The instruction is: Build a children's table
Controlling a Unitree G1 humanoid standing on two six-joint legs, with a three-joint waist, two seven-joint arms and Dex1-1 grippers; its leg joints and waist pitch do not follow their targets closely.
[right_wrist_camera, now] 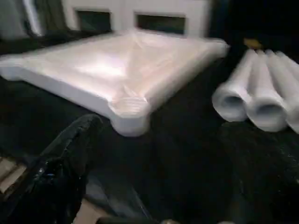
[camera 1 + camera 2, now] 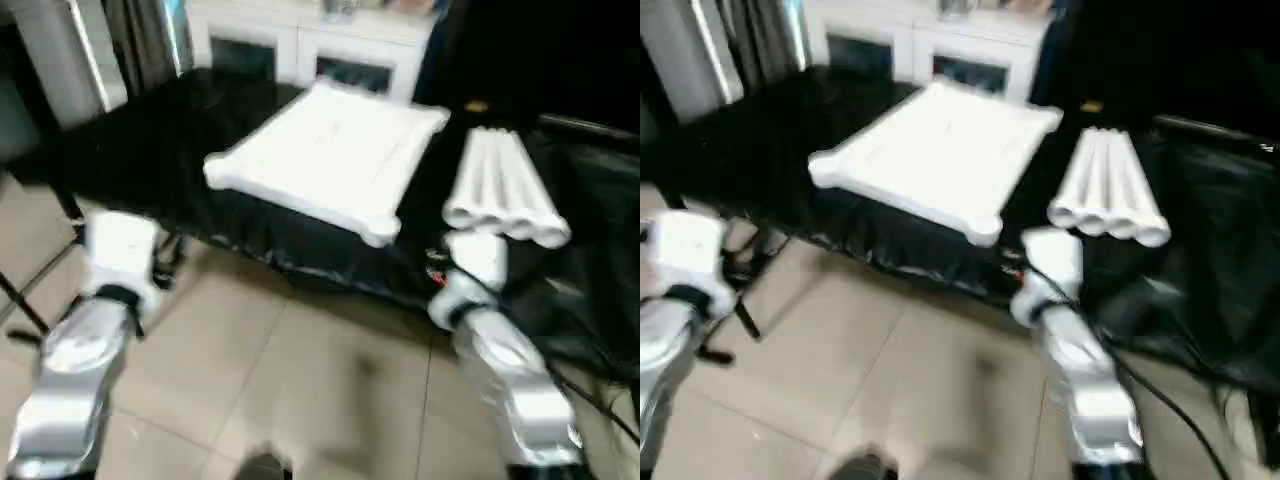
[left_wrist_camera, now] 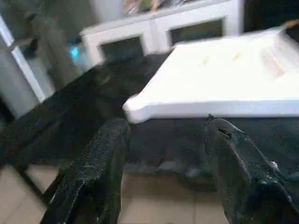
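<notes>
The white tabletop lies underside up on a black-covered bench, with a round corner socket at its near right corner. Several white tube legs lie side by side to its right, open ends toward me. My left gripper hovers open in front of the bench, facing the tabletop's near left corner, with nothing between its fingers. My right gripper is open and empty, low at the bench's front edge between that socket and the tube ends.
A white glass-door cabinet stands behind the bench. Tiled floor lies below my forearms. A black stand's legs are at the left, and black cables trail at the right.
</notes>
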